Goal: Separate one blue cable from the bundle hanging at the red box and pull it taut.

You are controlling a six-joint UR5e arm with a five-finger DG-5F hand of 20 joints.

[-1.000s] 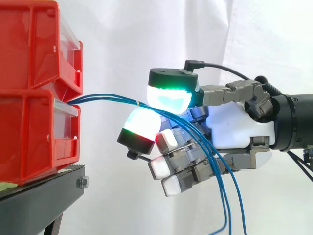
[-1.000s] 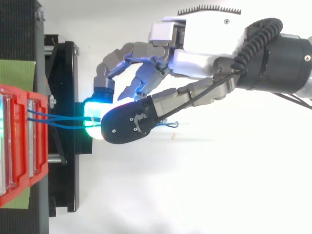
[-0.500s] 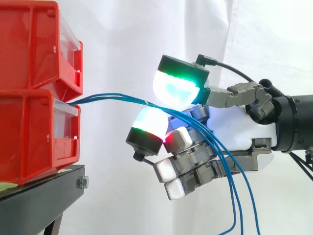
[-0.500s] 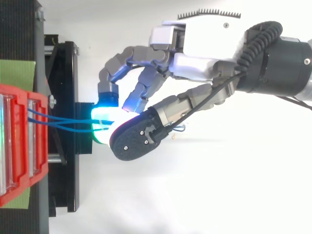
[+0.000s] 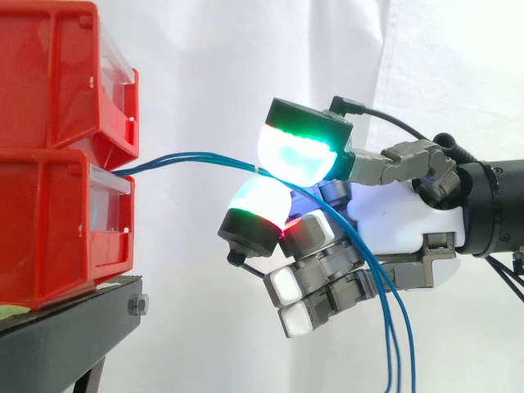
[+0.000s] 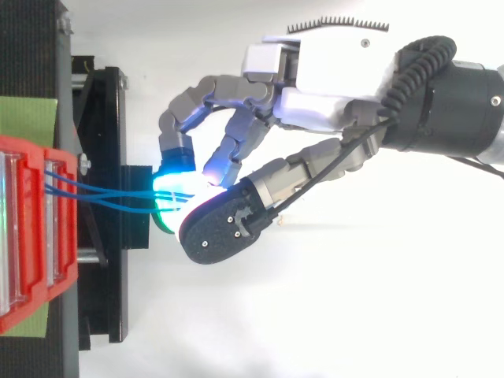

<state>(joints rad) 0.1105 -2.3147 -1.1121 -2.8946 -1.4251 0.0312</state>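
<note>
As the hand (image 5: 393,221) backs off the red box (image 5: 65,147), I see its fingers (image 5: 299,151) pinching several blue cables (image 5: 205,157), span still bowed, none singled.

Thin blue cables (image 5: 196,158) from red box (image 5: 57,229)

The side view looks level across the work from close beside it (arm (image 5: 491,205) entering at right). The top view looks straight down, equally near. Both share bins (image 5: 57,205), cables (image 5: 196,156) and hand (image 5: 401,221).
</note>
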